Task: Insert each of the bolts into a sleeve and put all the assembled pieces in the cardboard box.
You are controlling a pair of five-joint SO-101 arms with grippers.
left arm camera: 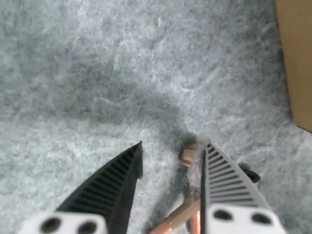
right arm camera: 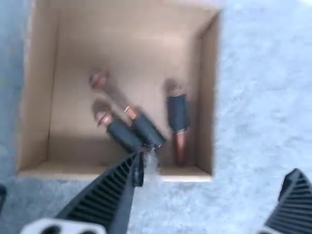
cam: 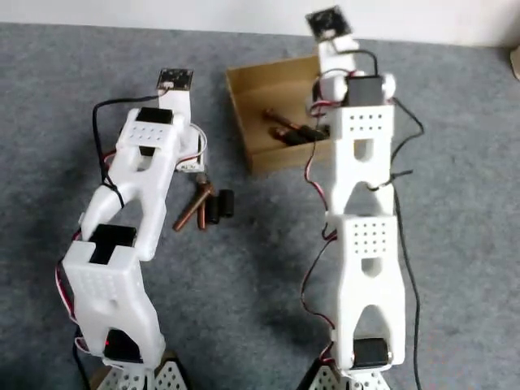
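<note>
Partly done, I judge: three copper-coloured metal bolts in black cylindrical sleeves (right arm camera: 178, 112) lie inside the open brown cardboard box (right arm camera: 34, 97). Two bare copper bolts (cam: 192, 207) and two loose black sleeves (cam: 226, 201) wait on the grey carpet (cam: 260, 268) nearby. The left gripper (left arm camera: 173, 146) hangs over them, jaws apart; the right gripper (right arm camera: 217, 168) hangs at the box, jaws wide apart

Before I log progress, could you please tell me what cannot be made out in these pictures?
High view: the right arm covers part of the cardboard box, hiding some assembled pieces.
High view: loose bolts and sleeves overlap, too small to show fine detail.
Left wrist view: copper bolts are partly behind the left fingers, cut off by the edge.
</note>
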